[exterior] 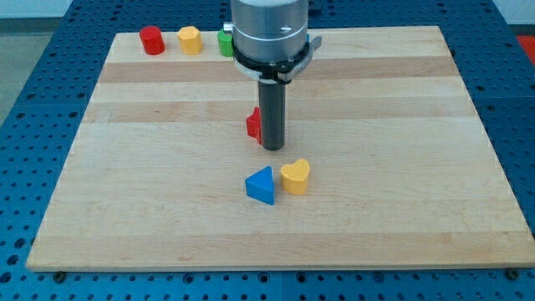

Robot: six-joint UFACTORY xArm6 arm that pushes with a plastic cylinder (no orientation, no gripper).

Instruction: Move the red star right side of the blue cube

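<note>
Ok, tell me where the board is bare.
Bare: the view's right half of the board, its bottom strip below the blue block and yellow block, and the left middle. Crowded: the top-left row, red cylinder, yellow block, green block; my tip beside the red block.

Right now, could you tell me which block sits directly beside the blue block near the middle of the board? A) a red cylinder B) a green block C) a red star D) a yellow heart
D: the yellow heart sits just to the view's right of the blue block, almost touching it.
</note>
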